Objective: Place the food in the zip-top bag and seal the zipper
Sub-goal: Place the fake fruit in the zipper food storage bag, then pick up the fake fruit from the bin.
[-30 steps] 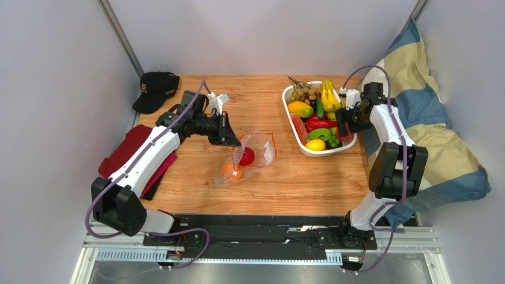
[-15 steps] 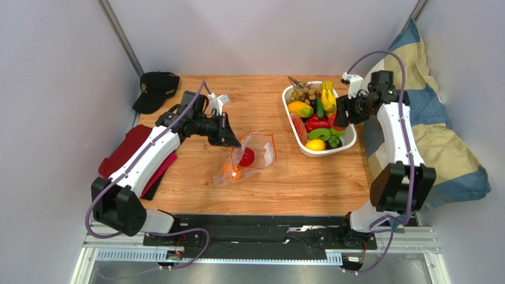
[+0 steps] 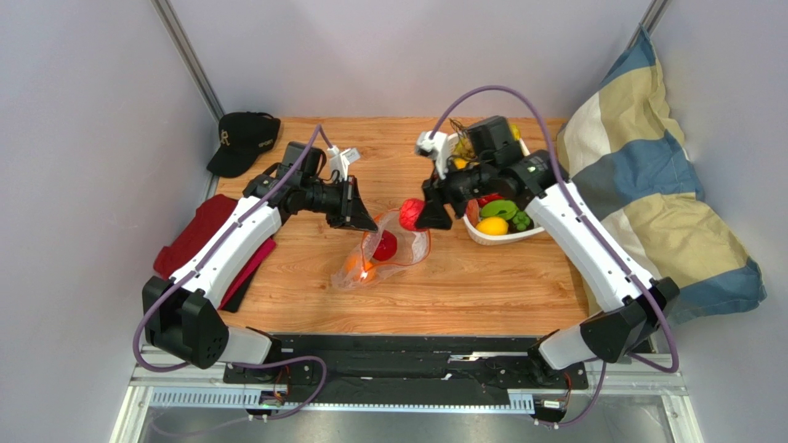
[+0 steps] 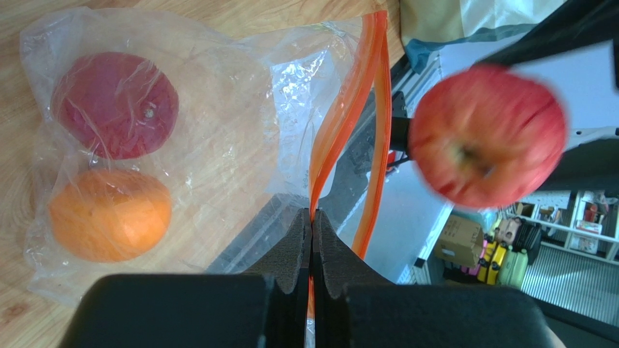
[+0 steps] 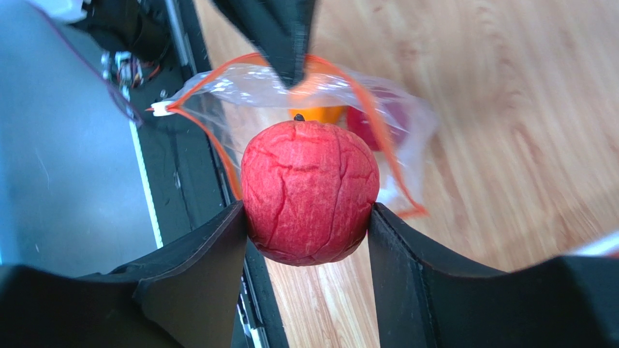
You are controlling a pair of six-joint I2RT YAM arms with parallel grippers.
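The clear zip-top bag [image 3: 393,245] lies mid-table with its mouth held open; a red fruit [image 4: 116,105] and an orange [image 4: 109,214] lie inside it. My left gripper [image 3: 363,219] is shut on the bag's orange-red zipper strip [image 4: 330,152] and lifts one lip. My right gripper [image 3: 418,211] is shut on a red apple [image 5: 309,190], held in the air just above the bag's open mouth [image 5: 290,80]. The apple also shows in the left wrist view [image 4: 485,134]. The white slider tab [image 5: 161,109] sits at one end of the strip.
A white lattice basket [image 3: 535,226] with more toy fruit stands right of the bag, partly hidden by my right arm. A black cap [image 3: 242,138] lies at the back left, red and black cloths [image 3: 199,242] at the left edge, a striped pillow [image 3: 647,203] at the right.
My right arm has swung left from the basket to over the bag, carrying the red apple. The left gripper and the bag have stayed in place.
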